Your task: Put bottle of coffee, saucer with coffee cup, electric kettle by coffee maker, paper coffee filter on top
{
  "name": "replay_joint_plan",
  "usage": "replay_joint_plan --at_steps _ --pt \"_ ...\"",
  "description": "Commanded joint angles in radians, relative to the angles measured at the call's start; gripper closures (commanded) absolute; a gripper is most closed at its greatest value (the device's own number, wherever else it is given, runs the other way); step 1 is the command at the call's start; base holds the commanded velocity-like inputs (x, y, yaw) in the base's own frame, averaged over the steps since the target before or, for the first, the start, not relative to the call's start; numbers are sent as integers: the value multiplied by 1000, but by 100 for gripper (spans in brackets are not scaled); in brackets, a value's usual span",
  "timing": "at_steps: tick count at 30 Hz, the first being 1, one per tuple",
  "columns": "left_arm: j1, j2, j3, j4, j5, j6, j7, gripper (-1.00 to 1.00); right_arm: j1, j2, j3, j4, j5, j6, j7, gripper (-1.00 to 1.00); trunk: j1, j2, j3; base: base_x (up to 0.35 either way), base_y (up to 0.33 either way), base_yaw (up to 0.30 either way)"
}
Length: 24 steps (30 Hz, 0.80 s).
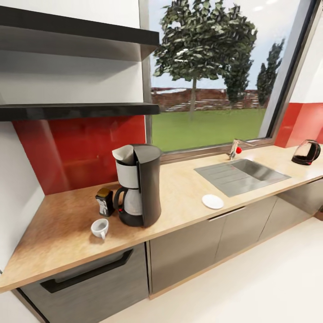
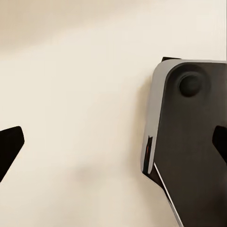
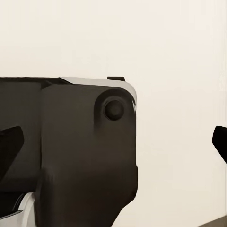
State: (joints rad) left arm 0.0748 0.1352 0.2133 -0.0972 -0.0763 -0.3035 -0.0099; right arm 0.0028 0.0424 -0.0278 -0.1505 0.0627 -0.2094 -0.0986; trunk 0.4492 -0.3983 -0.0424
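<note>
Head view: coffee maker point(image 1: 140, 185) stands near the countertop's point(image 1: 179, 188) front edge, filter point(image 1: 124, 154) on top, bottle point(image 1: 104, 201) just beside it. Cup point(image 1: 100, 228) sits bare on the worktop by the front edge; saucer point(image 1: 212, 201) well apart, in front of the sink point(image 1: 242, 175); kettle point(image 1: 307, 152) at the far end. Judged left: saucer, cup, kettle.

Left wrist: left gripper point(image 2: 113, 146) spread open, empty, aimed down at pale floor beside the robot's base point(image 2: 189, 151).

Right wrist: right gripper point(image 3: 113, 142) likewise open, empty, over the base point(image 3: 75, 156).
</note>
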Motion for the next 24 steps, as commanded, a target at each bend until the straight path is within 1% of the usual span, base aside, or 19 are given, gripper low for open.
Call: replay_joint_plan --at_steps 1,16,24 --pt "0 0 8 -2 -8 -2 -1 -100 0 1 -3 -1 6 -1 -3 -100 1 -2 -2 144 -264 0" --pt "0 0 9 -3 -8 -2 0 -100 0 1 -3 -1 7 -1 -3 -100 1 -2 -2 145 -264 0" --pt "0 0 9 -3 -7 -2 1 -100 0 1 -2 0 7 -1 -3 -100 1 -2 -2 103 -266 0"
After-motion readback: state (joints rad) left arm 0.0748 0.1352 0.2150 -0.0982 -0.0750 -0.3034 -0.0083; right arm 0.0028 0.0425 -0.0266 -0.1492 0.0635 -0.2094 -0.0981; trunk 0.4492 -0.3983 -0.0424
